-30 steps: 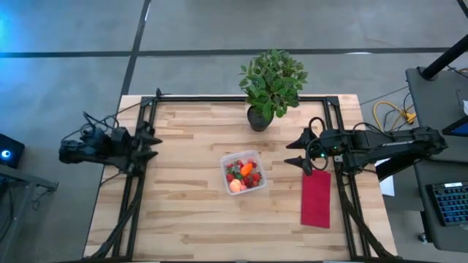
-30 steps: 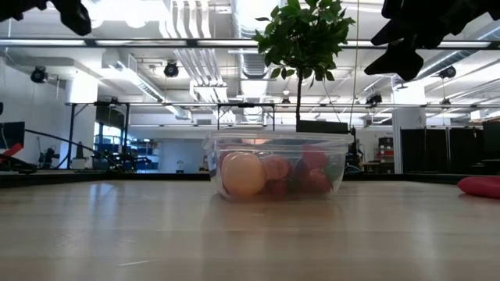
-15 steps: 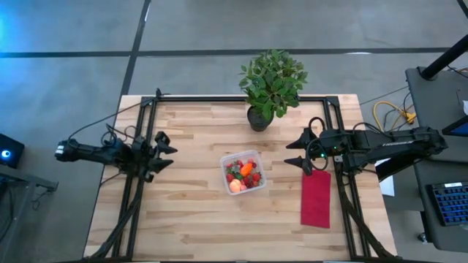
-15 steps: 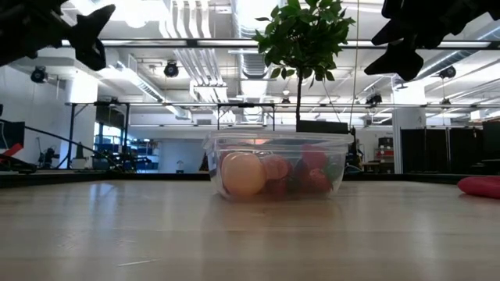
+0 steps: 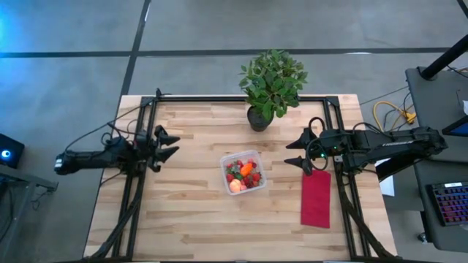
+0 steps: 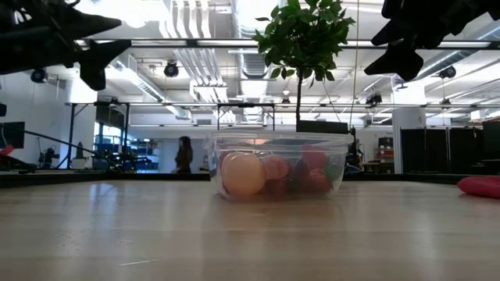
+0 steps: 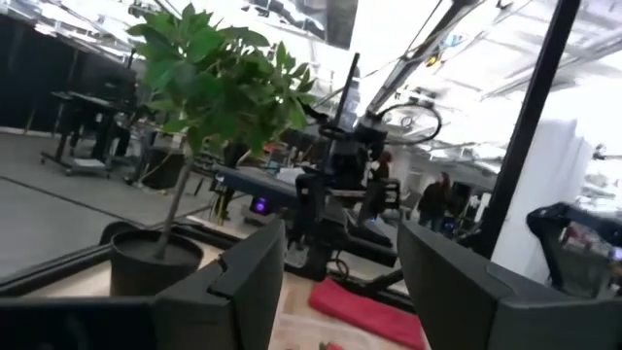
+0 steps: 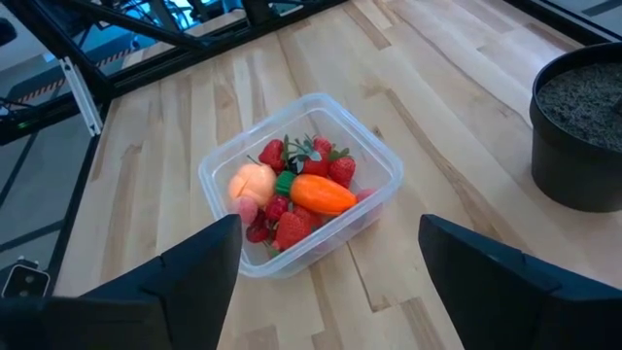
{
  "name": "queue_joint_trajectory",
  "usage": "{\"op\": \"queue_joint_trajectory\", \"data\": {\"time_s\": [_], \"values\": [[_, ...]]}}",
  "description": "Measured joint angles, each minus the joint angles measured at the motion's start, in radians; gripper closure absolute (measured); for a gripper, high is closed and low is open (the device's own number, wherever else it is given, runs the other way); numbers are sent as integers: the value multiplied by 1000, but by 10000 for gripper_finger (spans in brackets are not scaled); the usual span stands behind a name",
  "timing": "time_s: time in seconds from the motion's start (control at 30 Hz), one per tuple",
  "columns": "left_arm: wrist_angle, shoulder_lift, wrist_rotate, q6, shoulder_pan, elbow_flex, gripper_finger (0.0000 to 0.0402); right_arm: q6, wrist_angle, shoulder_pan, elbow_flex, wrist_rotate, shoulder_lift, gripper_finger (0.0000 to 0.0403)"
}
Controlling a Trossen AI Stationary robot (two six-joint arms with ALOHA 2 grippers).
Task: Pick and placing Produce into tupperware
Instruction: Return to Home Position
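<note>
The clear tupperware [image 5: 243, 172] sits on the table's middle, also in the low view [image 6: 277, 165] and the right wrist view [image 8: 303, 185]. Inside lie red strawberries [image 8: 292, 226], the orange carrot [image 8: 321, 192] and the round peach fruit [image 8: 251, 183]. My left gripper [image 5: 170, 143] hovers open above the table's left part, fingers pointing toward the container. My right gripper [image 5: 293, 151] hovers open right of the container, above the table, holding nothing.
A leafy potted plant [image 5: 270, 86] stands at the far edge, its black pot [image 8: 581, 136] behind the container. A red cloth [image 5: 316, 197] lies flat on the right side. Black frame rails [image 5: 135, 197] run along the table's left and right edges. Bare wood lies near the front.
My left gripper has swung out from the table's left edge toward the middle, extending and turning its fingers toward the container. The right arm, the container and the produce have stayed still.
</note>
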Motion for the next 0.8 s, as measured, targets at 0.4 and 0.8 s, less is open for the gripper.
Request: {"op": "queue_joint_trajectory", "data": {"time_s": [0.4, 0.8], "values": [[-26, 15, 21, -45, 23, -1, 214, 0, 0, 0, 0, 0, 0, 93], [-24, 14, 21, -44, 23, 0, 214, -60, -1, 0, 0, 0, 0, 92]]}}
